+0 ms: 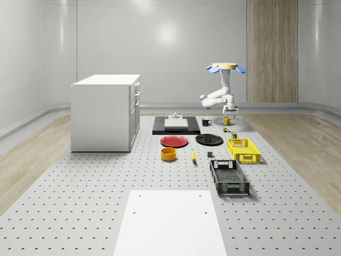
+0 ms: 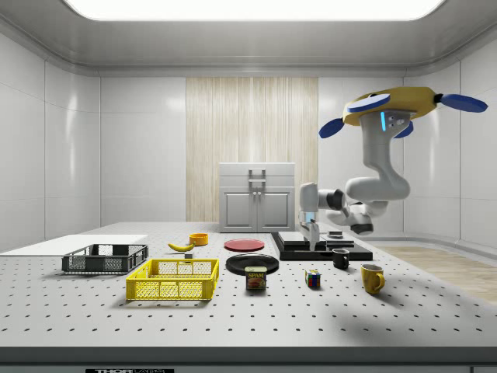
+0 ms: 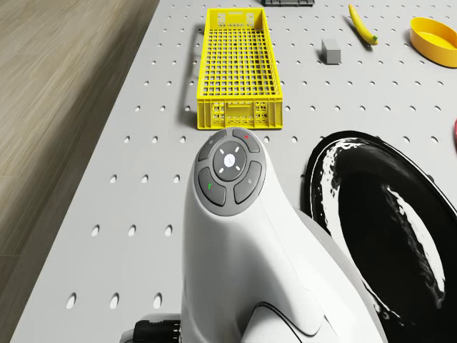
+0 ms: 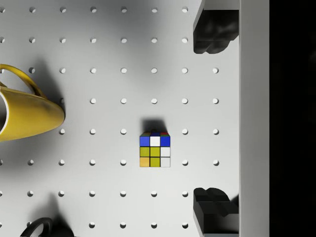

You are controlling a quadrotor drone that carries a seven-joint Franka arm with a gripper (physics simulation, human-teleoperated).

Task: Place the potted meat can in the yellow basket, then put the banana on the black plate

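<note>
Yellow basket sits nearest; beside it the potted meat can, rigid, light, best gripped across flat sides; fingers wide apart.

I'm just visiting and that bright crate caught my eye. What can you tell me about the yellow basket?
The yellow basket is a long, shallow rectangular crate with open lattice walls and floor, plastic by its look. It sits flat and upright on the perforated table and looks empty. In the side view the potted meat can stands just off its right end, apart from it. In the whole-scene view the black basket lies nearer the camera.
</note>
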